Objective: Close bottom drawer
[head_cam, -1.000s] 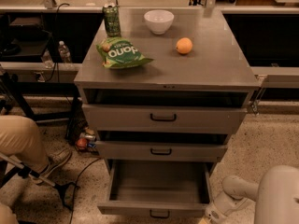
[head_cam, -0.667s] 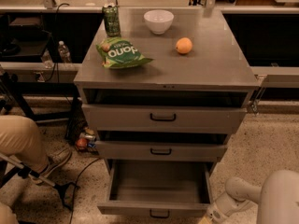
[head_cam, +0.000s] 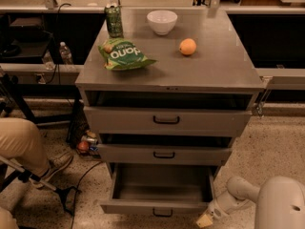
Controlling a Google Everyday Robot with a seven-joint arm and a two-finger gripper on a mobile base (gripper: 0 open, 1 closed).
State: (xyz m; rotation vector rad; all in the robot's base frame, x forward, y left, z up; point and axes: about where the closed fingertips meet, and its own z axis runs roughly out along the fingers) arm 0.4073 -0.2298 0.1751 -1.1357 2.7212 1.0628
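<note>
The bottom drawer [head_cam: 157, 206] of the grey metal cabinet [head_cam: 209, 75] is pulled far out and its inside is bare. Its narrow front panel carries a small black loop handle [head_cam: 162, 213]. My gripper [head_cam: 205, 220] is low at the bottom right, beside the drawer's right front corner, at the end of my white arm [head_cam: 238, 190]. The middle drawer [head_cam: 163, 154] and the top drawer [head_cam: 166, 120] each stick out a little.
On the cabinet top lie a green chip bag [head_cam: 123, 55], a green can [head_cam: 114, 21], a white bowl [head_cam: 162, 22] and an orange [head_cam: 188, 46]. A person's leg and shoe [head_cam: 28, 147] are at the left, with cables and cans [head_cam: 86, 144] on the floor.
My gripper has shifted a little left, toward the bottom drawer's right front corner. The drawer has moved in a little.
</note>
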